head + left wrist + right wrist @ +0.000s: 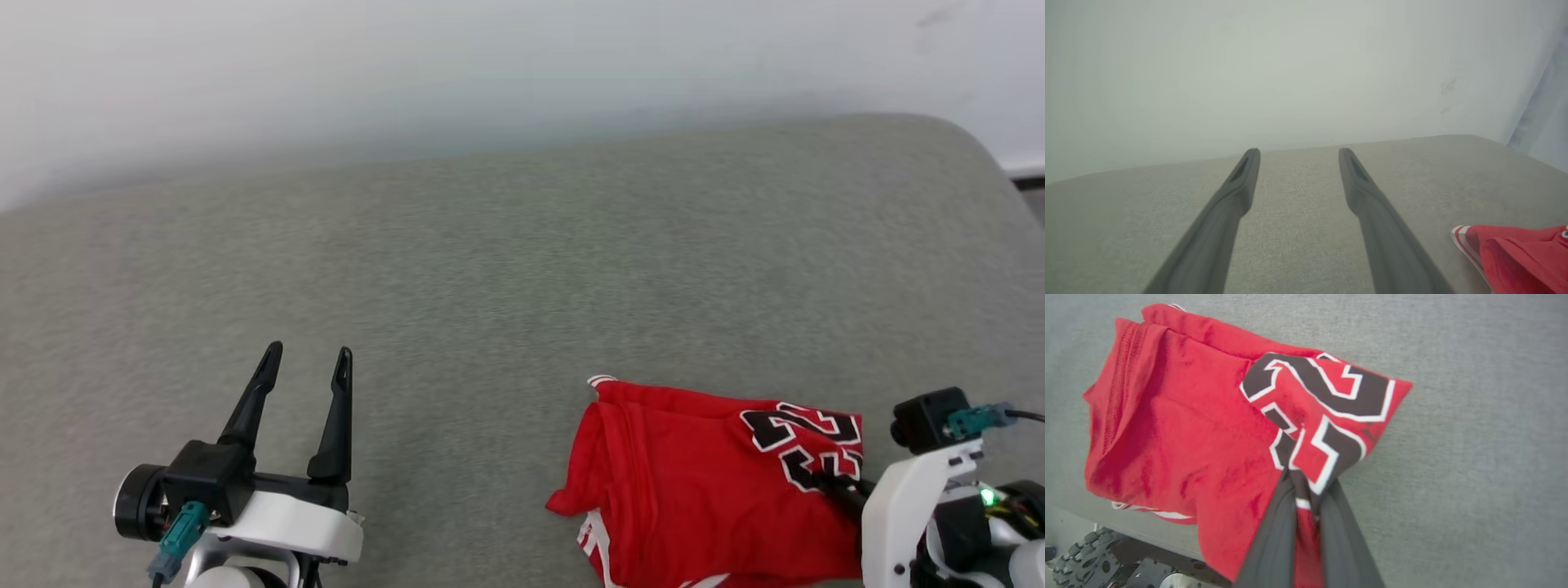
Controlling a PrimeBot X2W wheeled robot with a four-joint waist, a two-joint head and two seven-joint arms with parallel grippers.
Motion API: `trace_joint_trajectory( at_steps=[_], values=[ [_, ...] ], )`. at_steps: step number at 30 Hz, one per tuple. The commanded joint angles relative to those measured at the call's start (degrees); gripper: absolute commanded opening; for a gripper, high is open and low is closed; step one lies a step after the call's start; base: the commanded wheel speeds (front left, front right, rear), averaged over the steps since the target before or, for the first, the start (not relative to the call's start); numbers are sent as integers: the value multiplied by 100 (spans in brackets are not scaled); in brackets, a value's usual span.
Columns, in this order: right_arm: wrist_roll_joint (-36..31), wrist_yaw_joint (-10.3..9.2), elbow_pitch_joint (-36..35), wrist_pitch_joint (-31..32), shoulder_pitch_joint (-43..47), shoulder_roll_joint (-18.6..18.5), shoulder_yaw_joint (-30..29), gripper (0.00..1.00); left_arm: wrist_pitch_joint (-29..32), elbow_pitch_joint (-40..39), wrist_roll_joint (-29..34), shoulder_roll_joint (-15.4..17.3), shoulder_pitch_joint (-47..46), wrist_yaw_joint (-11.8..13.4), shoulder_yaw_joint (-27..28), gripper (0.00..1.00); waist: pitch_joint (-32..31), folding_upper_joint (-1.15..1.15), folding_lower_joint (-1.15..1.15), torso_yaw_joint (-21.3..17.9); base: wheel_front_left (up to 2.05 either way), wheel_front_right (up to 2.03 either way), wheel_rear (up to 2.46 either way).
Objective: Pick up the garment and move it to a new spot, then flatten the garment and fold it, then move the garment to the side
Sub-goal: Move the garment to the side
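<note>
Fingers of the left tool (309, 351), long and dark, stand spread wide at the head view's lower left. They point away over the grey fabric-covered desk (522, 245) with nothing between them, and the white wrist sits low behind them. The right arm comes in at the lower right. Its right tool (824, 482) is pressed together on a bunched fold of the garment (686, 482), a soft red sports jersey with striped red-and-white trim. The garment lies rumpled on the near right part of the desk, close to its front edge.

The left wrist view looks along the open left tool (1298, 152) toward a pale blank wall (1290, 61), and the garment (1519, 253) shows at its lower right, well apart from those fingers. The right wrist view shows the pinch itself: the right tool (1310, 486) has cloth squeezed between its two fingers. Part of the garment (1180, 428) hangs past the desk edge, and a knobbly dark wheel (1073, 555) shows below.

The black, white-outlined numerals (1327, 400) are crumpled. The upper one looks like a 2; the other is drawn into the grip and cannot be read.
</note>
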Motion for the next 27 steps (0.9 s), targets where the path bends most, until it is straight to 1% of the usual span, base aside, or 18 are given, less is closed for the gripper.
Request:
trace_joint_trajectory(
  at_steps=[1,5,7,10,15,18,22,27],
  values=[
    [-22,-3,-3,-6,-146,-30,-4,0,-12,-60,39,39,-38,-23,-2,100,182,0,0,-539,0,0,0],
    [-95,-3,175,-95,-446,-74,-50,0,-12,-179,25,80,-223,-62,-118,100,473,0,0,-939,0,0,0],
    [-189,-2,292,-215,-680,-49,-125,0,-12,-264,25,125,-344,-90,-194,100,656,0,0,-1059,0,0,0],
    [-371,-3,515,-389,-1034,-109,-256,0,-12,-408,45,202,-501,-101,-329,100,990,0,0,-1162,0,0,0],
    [-773,-3,883,-710,-1636,-266,-719,0,-12,-637,39,425,-788,-128,-520,100,1525,0,0,-1145,0,0,0],
    [-973,-3,1097,-887,-1967,-339,-1130,0,-5,-776,0,574,-960,-127,-586,100,1821,0,0,-1081,0,0,0],
    [-1251,-3,1332,-1097,-2338,-543,-1760,0,39,-1018,-11,771,-1246,-131,-675,100,2244,0,0,-924,0,0,0],
    [-1611,-3,1531,-1284,-2622,-769,-2543,0,88,-1272,-19,962,-1524,-136,-730,100,2574,0,0,-765,0,0,0]
  ],
)
